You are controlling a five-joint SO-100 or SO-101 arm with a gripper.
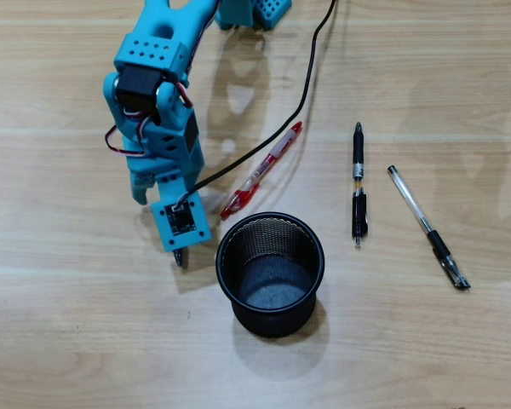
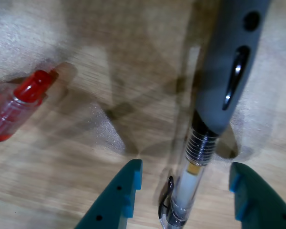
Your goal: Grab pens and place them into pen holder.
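Observation:
My gripper (image 2: pixel 185 167) is open, and its teal fingers (image 2: pixel 119 195) straddle the grey-and-clear pen (image 2: pixel 229 71) with a gap on each side. From overhead the gripper (image 1: pixel 175 232) sits just left of the pen holder (image 1: pixel 224 256), a black mesh cup that is empty. Only a dark end of that pen (image 1: pixel 180 258) pokes out below the gripper there. The red-and-clear pen (image 1: pixel 260 170) lies slanted above the cup, and its red end (image 2: pixel 33 86) shows at the left of the wrist view. A black pen (image 1: pixel 358 183) and a clear pen with a black end (image 1: pixel 427 226) lie to the right.
A black cable (image 1: pixel 311 77) runs from the top edge down past the red pen to the wrist camera. The arm's blue base (image 1: pixel 255 13) is at the top edge. The wooden tabletop (image 1: pixel 85 341) extends below and to the left.

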